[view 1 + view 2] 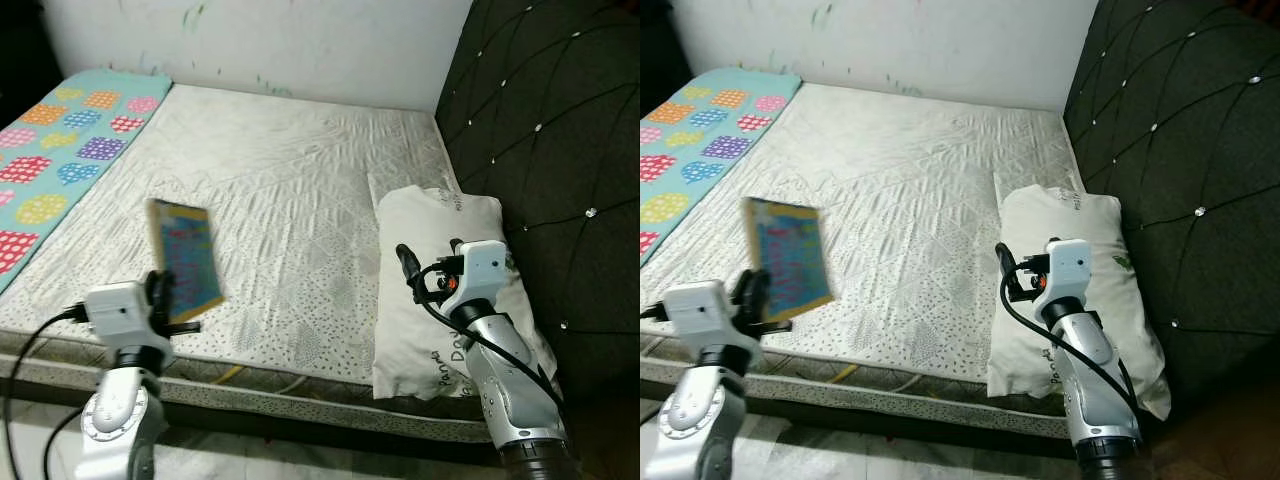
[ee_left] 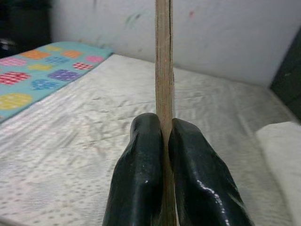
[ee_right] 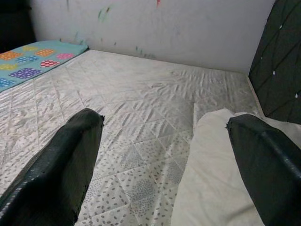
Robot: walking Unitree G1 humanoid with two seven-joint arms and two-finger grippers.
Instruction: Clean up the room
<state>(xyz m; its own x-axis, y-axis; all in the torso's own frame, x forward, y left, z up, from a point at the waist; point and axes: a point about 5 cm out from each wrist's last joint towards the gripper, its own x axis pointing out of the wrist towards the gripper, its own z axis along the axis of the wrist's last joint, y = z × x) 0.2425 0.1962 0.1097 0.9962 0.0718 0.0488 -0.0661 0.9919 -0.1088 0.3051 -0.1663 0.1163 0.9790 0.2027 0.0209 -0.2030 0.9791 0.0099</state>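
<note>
We've got the book [image 1: 184, 262] pinched upright by its lower edge in our left gripper [image 2: 164, 141], lifted well above the mattress [image 1: 300, 200] near its front edge, probably so it clears the bed for carrying off. Our right gripper [image 3: 164, 155] hovers spread wide and empty over the pillow's [image 1: 440, 230] inner edge.

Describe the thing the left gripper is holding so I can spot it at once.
Start from the white quilted mattress, then go to its near edge on the robot's left. There the left gripper pinches a thin book upright, lifted off the bed. Its blue cover with a yellow border sets it apart from the plain white pillow opposite.
</note>
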